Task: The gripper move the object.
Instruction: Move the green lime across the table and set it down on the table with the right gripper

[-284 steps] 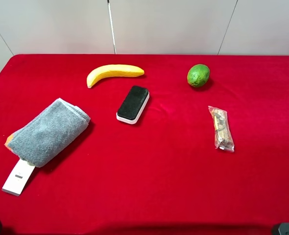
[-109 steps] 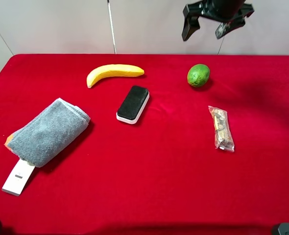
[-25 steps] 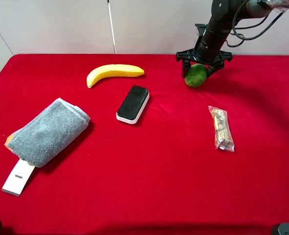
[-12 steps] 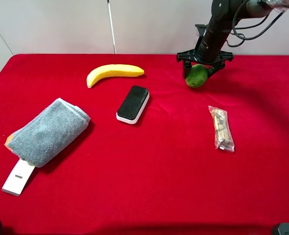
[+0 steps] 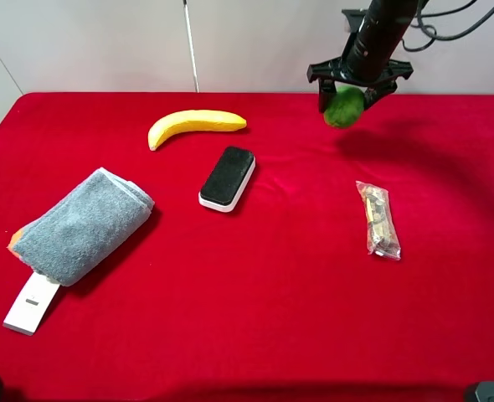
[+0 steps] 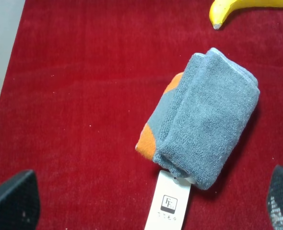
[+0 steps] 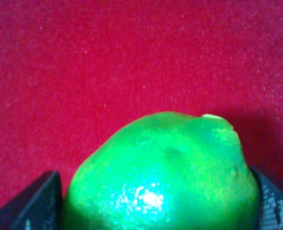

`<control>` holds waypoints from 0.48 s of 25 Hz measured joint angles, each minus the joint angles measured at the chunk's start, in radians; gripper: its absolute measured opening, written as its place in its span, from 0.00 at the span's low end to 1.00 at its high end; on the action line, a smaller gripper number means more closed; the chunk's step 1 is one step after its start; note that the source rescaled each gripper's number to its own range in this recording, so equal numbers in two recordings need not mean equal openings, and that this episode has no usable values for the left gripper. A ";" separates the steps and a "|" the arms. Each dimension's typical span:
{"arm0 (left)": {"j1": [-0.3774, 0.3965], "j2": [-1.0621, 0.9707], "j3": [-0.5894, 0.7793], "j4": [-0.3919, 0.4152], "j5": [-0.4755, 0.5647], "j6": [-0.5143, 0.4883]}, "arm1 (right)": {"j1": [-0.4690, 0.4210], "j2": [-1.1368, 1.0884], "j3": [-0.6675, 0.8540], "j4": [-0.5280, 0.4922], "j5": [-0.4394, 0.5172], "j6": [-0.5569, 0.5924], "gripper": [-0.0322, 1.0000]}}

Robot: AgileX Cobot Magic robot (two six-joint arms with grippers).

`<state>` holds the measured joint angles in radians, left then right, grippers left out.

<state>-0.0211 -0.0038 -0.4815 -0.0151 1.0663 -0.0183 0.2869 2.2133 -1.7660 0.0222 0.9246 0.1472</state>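
Note:
The green fruit (image 5: 344,106) hangs above the red table at the back right, clamped between the black fingers of my right gripper (image 5: 346,92). In the right wrist view the fruit (image 7: 160,177) fills the lower half of the frame between both finger pads (image 7: 38,201), with its shadow on the cloth below. My left gripper (image 6: 146,201) is open, its fingertips (image 6: 12,199) apart at the frame's corners, above the grey towel (image 6: 206,117) and holding nothing.
On the red table lie a yellow banana (image 5: 195,126), a black-and-white eraser block (image 5: 227,177), a folded grey towel (image 5: 84,224) with a white tag (image 5: 31,303), and a clear packet (image 5: 378,219) of brown items.
My right gripper has risen with the green fruit, lifting it off the table and slightly right. Everything else is unmoved.

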 joint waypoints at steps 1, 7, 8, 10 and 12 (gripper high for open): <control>0.000 0.000 0.000 0.000 0.000 0.000 | 0.006 -0.008 0.000 -0.006 0.014 -0.002 0.03; 0.000 0.000 0.000 0.000 0.000 0.000 | 0.073 -0.064 0.000 -0.034 0.110 -0.026 0.03; 0.000 0.000 0.000 0.000 0.000 0.000 | 0.087 -0.070 0.000 -0.034 0.125 -0.033 0.03; 0.000 0.000 0.000 0.000 0.000 0.000 | 0.113 -0.082 0.000 -0.034 0.167 -0.050 0.03; 0.000 0.000 0.000 0.000 0.000 0.000 | 0.143 -0.092 0.000 -0.034 0.199 -0.065 0.03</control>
<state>-0.0211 -0.0038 -0.4815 -0.0151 1.0663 -0.0183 0.4299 2.1208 -1.7660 -0.0122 1.1238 0.0818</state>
